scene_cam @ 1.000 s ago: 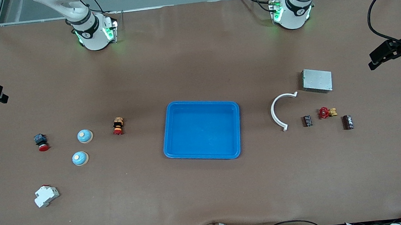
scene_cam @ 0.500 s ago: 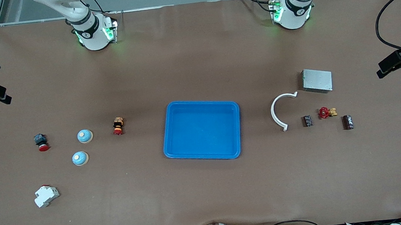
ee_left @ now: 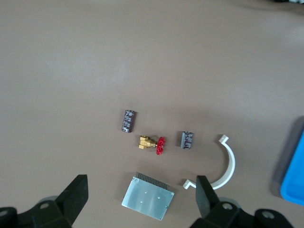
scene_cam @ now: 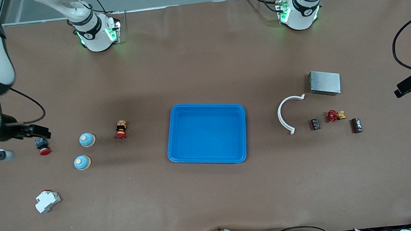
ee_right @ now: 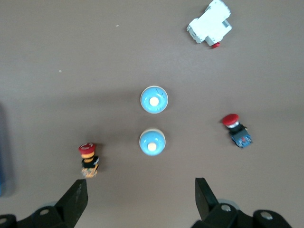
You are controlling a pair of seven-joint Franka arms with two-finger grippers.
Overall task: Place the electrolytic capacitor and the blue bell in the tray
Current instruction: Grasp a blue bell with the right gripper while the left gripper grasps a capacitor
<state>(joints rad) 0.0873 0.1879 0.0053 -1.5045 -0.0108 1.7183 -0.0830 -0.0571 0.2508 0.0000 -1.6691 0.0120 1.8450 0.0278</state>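
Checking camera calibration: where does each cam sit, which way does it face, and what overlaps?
Front view: high across the table, facing both bases; tray mid-table.
Left wrist view: over the capacitors, looking down; open left gripper fingers show.
Right wrist view: over the blue bells, looking down; open right gripper fingers show.
Shared: front view shows both clusters.

Tray (scene_cam: 207, 133) sits between bells (scene_cam: 87, 139) and capacitors (scene_cam: 315, 124).

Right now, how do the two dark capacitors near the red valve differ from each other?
The longer capacitor lies toward the left arm's end of the table; the shorter capacitor lies between the red valve and the white curved clip. The longer one also sits slightly nearer the front camera. Both are dark cylinders lying on their sides, untouched.
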